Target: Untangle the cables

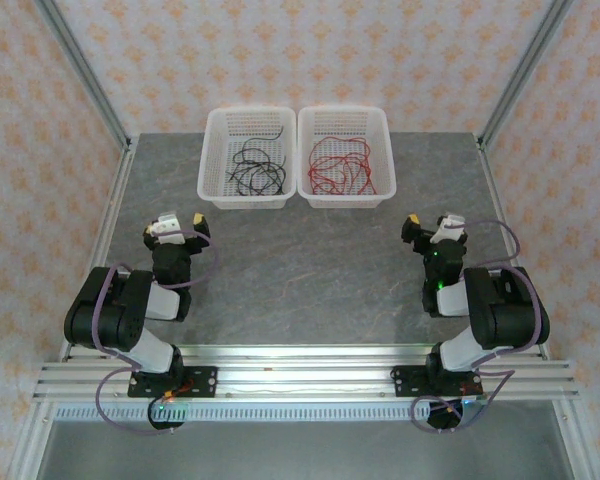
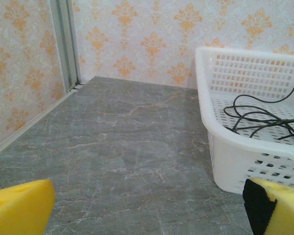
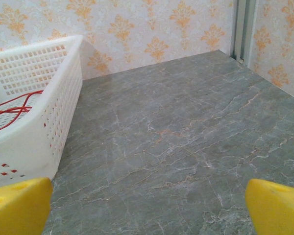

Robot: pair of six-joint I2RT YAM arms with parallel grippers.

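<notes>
Thin black cables (image 1: 257, 170) lie in loose curls inside the left white basket (image 1: 208, 165). Thin red cables (image 1: 340, 168) lie in the right white basket (image 1: 387, 150) beside it. My left gripper (image 1: 180, 222) hovers low over the table, just off the front left corner of the left basket, open with nothing between its yellow pads. In the left wrist view the black cables (image 2: 264, 120) show over the basket wall (image 2: 245, 161), right of the open gripper (image 2: 149, 205). My right gripper (image 1: 430, 225) is open too, just off the front right corner of the right basket. The right wrist view has red cables (image 3: 12, 110) at its left and the gripper (image 3: 149, 203) over bare table.
The two baskets stand side by side at the back middle of the grey marble table (image 1: 300, 260). Metal frame posts (image 1: 85, 70) rise at the back corners against patterned walls. An aluminium rail (image 1: 300, 375) runs along the near edge, holding both arm bases.
</notes>
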